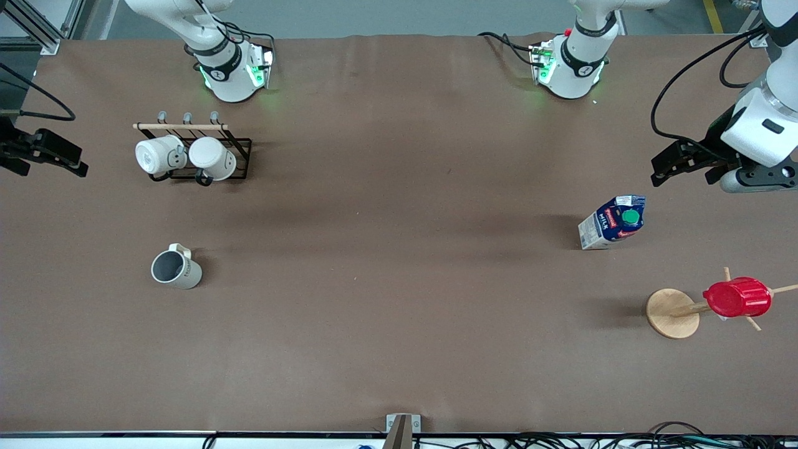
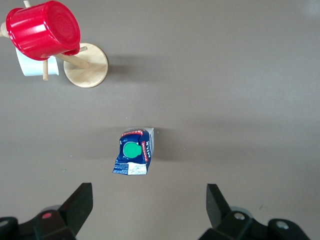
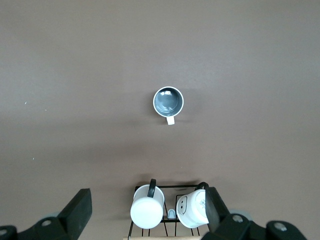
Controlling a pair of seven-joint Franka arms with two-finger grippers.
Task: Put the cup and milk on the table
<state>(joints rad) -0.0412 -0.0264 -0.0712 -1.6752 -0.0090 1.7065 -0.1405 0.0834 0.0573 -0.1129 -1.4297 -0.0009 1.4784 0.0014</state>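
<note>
In the front view, the small cream-white cup (image 1: 176, 269) stands upright on the brown desk (image 1: 399, 312) toward the right arm's end, the blue-and-white milk carton (image 1: 612, 222) toward the left arm's. Left wrist view: the left gripper (image 2: 149, 207) hangs wide and empty above the carton. Right wrist view: the right gripper (image 3: 149, 210) hangs equally wide above the black wire mug rack (image 3: 167, 210). Both things seem placed; both grippers are already well clear of them.

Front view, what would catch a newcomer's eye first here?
Probably the red ribbed cup hung on a wooden peg stand at the left arm's end of the table. Next, the milk standing upright just farther from the front camera, and the cup alone toward the right arm's end.
</note>
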